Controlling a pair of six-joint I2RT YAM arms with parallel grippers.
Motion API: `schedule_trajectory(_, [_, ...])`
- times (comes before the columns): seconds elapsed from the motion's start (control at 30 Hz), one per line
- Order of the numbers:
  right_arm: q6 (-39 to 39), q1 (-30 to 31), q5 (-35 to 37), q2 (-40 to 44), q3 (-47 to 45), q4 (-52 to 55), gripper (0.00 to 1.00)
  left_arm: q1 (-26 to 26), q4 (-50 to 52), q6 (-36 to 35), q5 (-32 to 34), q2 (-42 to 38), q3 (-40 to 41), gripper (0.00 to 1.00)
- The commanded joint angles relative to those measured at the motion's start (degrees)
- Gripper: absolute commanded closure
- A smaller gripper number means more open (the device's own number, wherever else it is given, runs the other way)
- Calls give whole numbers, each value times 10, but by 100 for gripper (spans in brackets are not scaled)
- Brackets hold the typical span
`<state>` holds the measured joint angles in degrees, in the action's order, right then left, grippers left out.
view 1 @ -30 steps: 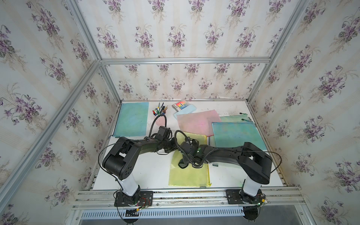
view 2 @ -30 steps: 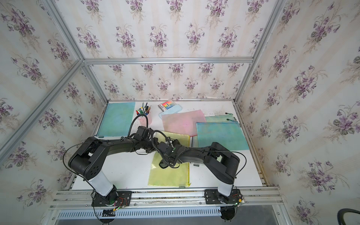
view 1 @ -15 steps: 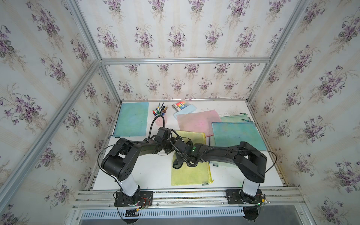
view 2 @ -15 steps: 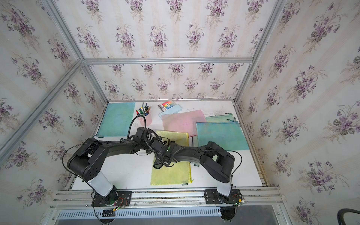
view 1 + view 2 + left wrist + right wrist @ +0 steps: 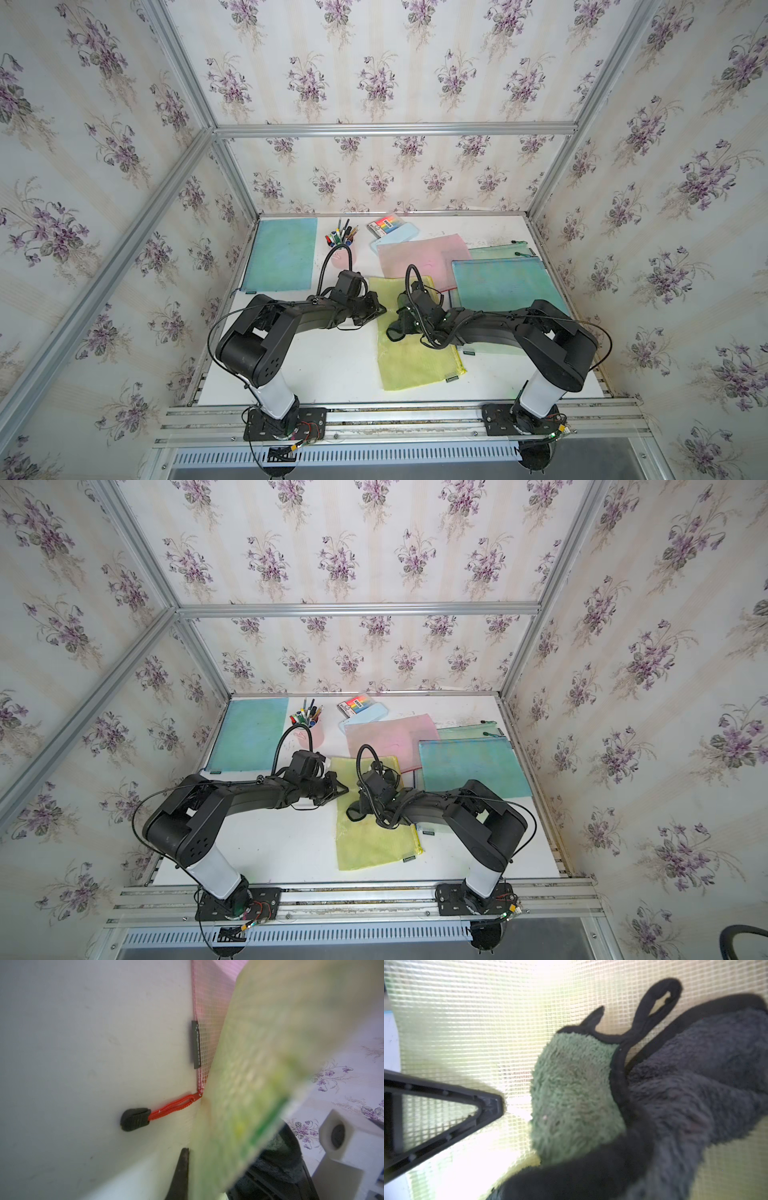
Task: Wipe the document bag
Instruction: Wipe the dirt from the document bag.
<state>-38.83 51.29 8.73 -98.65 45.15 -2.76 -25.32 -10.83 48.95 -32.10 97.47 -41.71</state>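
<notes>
The document bag is a yellow mesh pouch lying mid-table. My left gripper is shut on its left edge, and in the left wrist view the yellow mesh rises blurred beside the one visible finger. My right gripper is shut on a dark grey and green cloth, pressed on the bag's mesh. The cloth hides the right jaws. A finger of the left gripper lies close to the cloth.
A pink bag with a red zipper pull lies just behind the yellow one. Blue and green bags sit on the right, another blue bag far left. A pen cup and crayon box stand at the back.
My right gripper slid the cloth left across the bag, then back to the right. The bag's near end swung slightly right. The left gripper kept its hold.
</notes>
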Motion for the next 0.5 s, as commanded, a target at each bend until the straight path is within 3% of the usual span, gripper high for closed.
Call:
schedule_trajectory(0.0, [7, 24, 76, 5, 19, 188, 87, 1, 14, -20, 2, -6, 5, 100])
schedule_trajectory(0.13, [64, 86, 65, 36, 58, 165, 86, -1, 14, -31, -5, -5, 6, 100])
schedule_trajectory(0.23, [78, 103, 40, -11, 81, 157, 86, -1, 9, -39, -13, 1, 3, 100])
schedule_trajectory(0.33, [47, 96, 60, -56, 74, 178, 88, -2, 28, -59, -14, 5, -7, 100])
schedule_trajectory(0.47, [-24, 74, 50, -2, -12, 160, 88, -2, 89, -104, -8, 0, -26, 100])
